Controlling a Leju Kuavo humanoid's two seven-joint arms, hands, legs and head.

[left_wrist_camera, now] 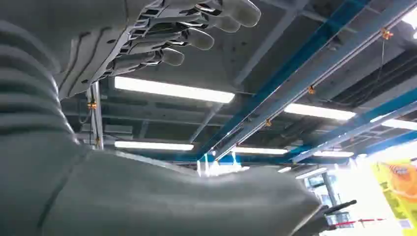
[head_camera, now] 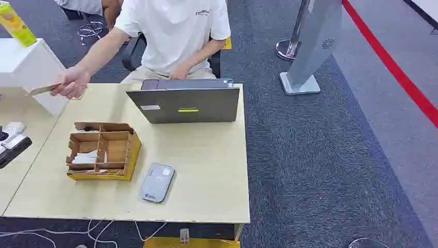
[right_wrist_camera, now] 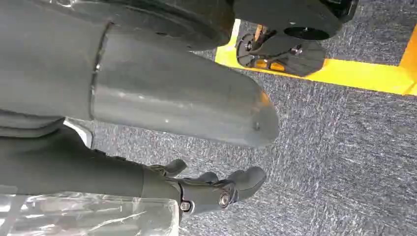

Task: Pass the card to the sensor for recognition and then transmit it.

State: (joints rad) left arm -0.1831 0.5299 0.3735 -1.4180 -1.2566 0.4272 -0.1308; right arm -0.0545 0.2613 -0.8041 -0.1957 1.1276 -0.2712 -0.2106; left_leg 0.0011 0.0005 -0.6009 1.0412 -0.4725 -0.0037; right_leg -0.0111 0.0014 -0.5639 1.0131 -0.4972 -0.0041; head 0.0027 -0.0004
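Note:
In the head view a person in a white shirt sits behind the table and holds a thin beige card (head_camera: pixel 43 89) in an outstretched hand (head_camera: pixel 71 82), over the table's far left corner. The grey, rounded sensor pad (head_camera: pixel 157 182) lies flat near the front edge of the table. Beside it stands a cardboard divider box (head_camera: pixel 103 150) with white cards (head_camera: pixel 85 157) in one compartment. My left hand (left_wrist_camera: pixel 162 37) is turned up toward the ceiling, fingers stretched out and holding nothing. My right hand (right_wrist_camera: pixel 206 189) hangs over grey carpet, fingers loosely bent and holding nothing.
A grey laptop (head_camera: pixel 185 103) stands open at the back of the wooden table (head_camera: pixel 206 170), its lid toward me. A white cabinet (head_camera: pixel 26 67) with a yellow carton (head_camera: pixel 16 23) stands at the far left. Cables trail under the table front. A grey floor stand (head_camera: pixel 310 46) is on the right.

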